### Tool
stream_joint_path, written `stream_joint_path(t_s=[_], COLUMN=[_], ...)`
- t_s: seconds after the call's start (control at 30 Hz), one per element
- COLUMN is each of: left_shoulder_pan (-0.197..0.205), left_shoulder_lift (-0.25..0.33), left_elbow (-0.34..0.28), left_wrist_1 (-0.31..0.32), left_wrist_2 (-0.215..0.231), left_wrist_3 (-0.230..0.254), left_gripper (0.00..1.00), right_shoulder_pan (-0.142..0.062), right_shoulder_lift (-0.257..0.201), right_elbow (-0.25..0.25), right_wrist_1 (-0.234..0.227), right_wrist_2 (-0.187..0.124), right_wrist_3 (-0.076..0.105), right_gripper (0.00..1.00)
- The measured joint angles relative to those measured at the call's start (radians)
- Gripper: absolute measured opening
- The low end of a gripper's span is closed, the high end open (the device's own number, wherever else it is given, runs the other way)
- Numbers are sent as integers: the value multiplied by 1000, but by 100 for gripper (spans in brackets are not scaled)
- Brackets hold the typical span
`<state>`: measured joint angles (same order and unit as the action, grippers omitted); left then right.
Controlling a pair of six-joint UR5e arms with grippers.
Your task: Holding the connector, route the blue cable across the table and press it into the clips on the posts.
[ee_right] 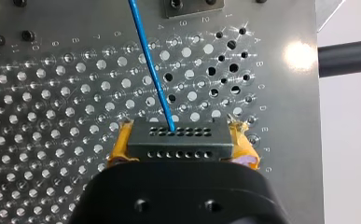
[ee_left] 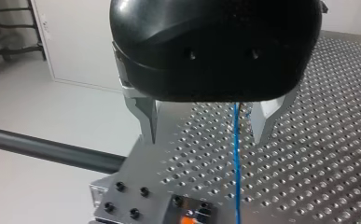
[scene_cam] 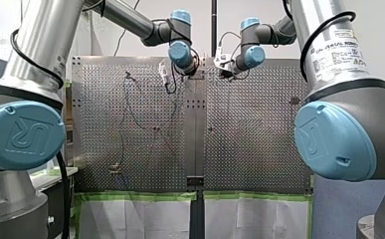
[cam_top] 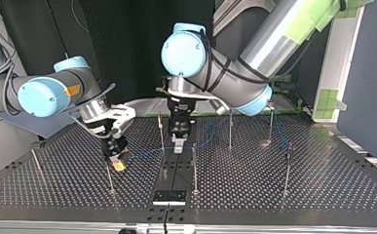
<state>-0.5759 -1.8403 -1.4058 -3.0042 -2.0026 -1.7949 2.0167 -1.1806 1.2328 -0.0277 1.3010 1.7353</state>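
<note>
– Right wrist?
– My right claw (ee_right: 182, 145) is clamping the connector (ee_right: 178, 134); the blue cable (ee_right: 152, 70) is leaving it.
– Left wrist?
– My left claw (ee_left: 206, 136) is standing apart astride the cable, beyond the connector.
– Handling?
– Judging it limp, light: hold the connector.

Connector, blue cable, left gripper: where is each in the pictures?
connector (ee_right: 180, 140), right wrist view, its holed front face.
blue cable (ee_right: 152, 65), right wrist view, run ahead of connector.
left gripper (ee_left: 206, 139), left wrist view, midway between fingertips.
</note>
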Motion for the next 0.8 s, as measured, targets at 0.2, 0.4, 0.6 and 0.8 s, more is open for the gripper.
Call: stream_joint_path(t_s=[0.2,0.4,0.6,0.8], left_shoulder_pan=[0,2,2,7], left_shoulder_lift=[-35,-41,-62,-91], left_elbow=[45,63,73,103], left_wrist_1=[9,13,6,7], left_wrist_2=[11,12,18,17], left_wrist_3=[2,1,2,2], left_gripper=[100,100,100,100], right_shoulder_pan=[1,2,3,3], right_shoulder_lift=[0,1,1,1], right_elbow=[0,0,0,0], right_wrist_1=[1,0,0,0], right_wrist_2=[-1,0,0,-1], right_wrist_3=[0,0,0,0], right_gripper=[0,0,0,0])
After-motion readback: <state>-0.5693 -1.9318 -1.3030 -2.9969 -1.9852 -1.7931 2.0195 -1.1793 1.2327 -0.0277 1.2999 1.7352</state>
